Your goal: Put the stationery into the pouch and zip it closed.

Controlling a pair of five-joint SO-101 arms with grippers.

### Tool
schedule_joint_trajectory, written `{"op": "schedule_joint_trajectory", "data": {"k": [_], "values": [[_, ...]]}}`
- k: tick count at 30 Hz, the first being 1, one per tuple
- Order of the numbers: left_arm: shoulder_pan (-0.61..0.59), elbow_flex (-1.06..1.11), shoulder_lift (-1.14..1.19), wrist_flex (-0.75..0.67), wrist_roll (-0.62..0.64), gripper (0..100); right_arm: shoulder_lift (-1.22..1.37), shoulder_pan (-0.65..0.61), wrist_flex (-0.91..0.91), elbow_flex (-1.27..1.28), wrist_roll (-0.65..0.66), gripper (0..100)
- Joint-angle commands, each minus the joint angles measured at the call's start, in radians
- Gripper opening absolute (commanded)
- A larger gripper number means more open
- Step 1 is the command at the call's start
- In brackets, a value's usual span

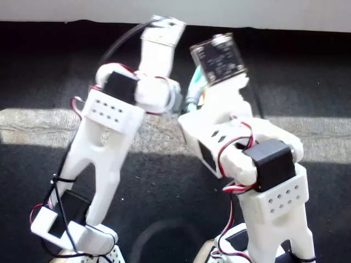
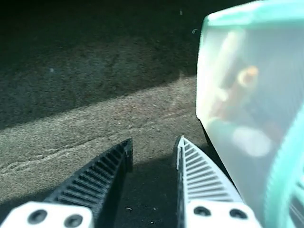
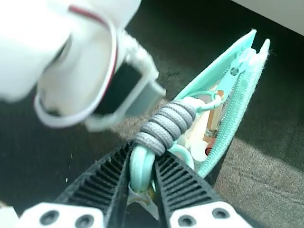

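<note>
The right end effector (image 3: 142,154) is clenching the mint zip cord (image 3: 142,168) of the translucent, mint-edged pouch (image 3: 235,95), part-unzipped with stationery (image 3: 213,118) inside. The left end effector (image 2: 153,145) is hanging released beside it.

Mint-green pouch (image 3: 240,102), grey ribbed cord (image 3: 164,124), dark grey table (image 3: 266,185).

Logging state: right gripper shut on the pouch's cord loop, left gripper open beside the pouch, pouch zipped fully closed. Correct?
Not zipped: the right wrist view shows the pouch gaping open, stationery inside. Right gripper, cord loop and left gripper are as stated.
</note>
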Motion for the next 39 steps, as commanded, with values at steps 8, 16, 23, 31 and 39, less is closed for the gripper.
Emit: {"op": "schedule_joint_trajectory", "data": {"k": [8,16,23,31,39], "values": [[-0.249,-0.199,-0.013,-0.031,0.005,17,-0.013,-0.082,0.117,-0.015,0.146,0.6],[-0.202,-0.217,-0.008,0.061,-0.176,17,-0.013,-0.058,0.081,-0.015,0.149,0.6],[-0.199,-0.216,-0.018,0.215,-0.451,17,-0.002,0.154,-0.122,-0.015,0.146,0.6],[-0.2,-0.157,-0.041,0.213,-0.56,23,-0.001,0.162,-0.133,-0.005,0.149,0.6],[-0.265,-0.142,-0.091,0.219,-0.439,25,0.002,0.17,-0.134,-0.005,0.15,0.6]]}}
